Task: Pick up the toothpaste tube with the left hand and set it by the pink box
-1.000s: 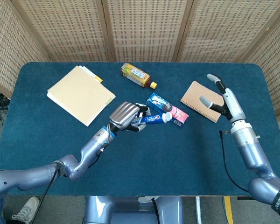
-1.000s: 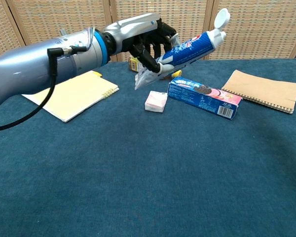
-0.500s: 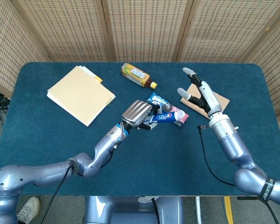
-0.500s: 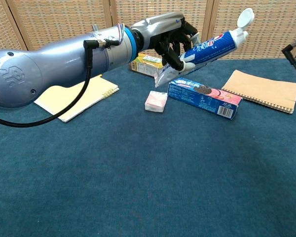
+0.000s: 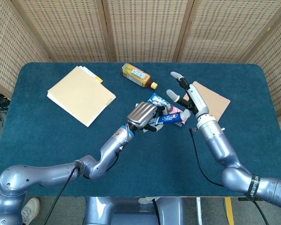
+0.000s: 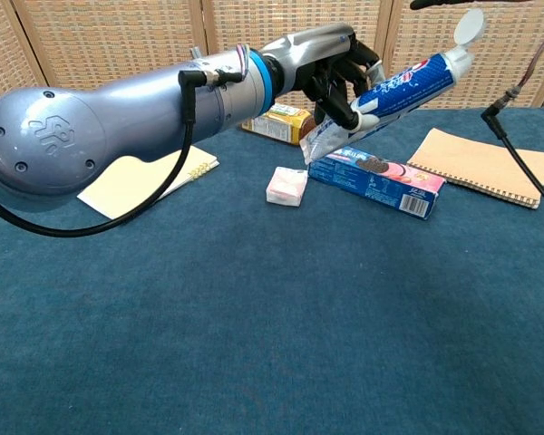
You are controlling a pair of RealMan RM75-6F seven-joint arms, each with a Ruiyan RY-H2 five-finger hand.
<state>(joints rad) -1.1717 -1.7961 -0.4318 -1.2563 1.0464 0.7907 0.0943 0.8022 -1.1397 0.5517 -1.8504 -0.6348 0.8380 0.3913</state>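
Fingers of the left hand are wrapped around the lower body of the toothpaste tube, holding it clear of the worktop. In the chest view the tube is tilted, cap end raised toward 2 o'clock and crimped end low toward 8 o'clock. This tilt holds the open cap up toward the right hand.

The tube is carried above the blue cookie box, which lies flat near the centre of the worktop. The small pink box sits just beside the cookie box, at its 9 o'clock in the chest view. Judged from this layout, the tube is held up where the right hand can reach its open cap and not yet set down; placing it afterwards calls for lowering toward the free cloth near the pink box.

The right hand holds nothing, fingers spread, raised near the tube's cap end at about 2 o'clock from the left hand in the head view. It is nearing the tube's open cap to close it.

A dark blue cloth covers the worktop. A tan folder lies at 10 o'clock, a bottled drink at 12 o'clock, and a brown spiral notebook at 3 o'clock. Woven cane screens enclose the back and sides.
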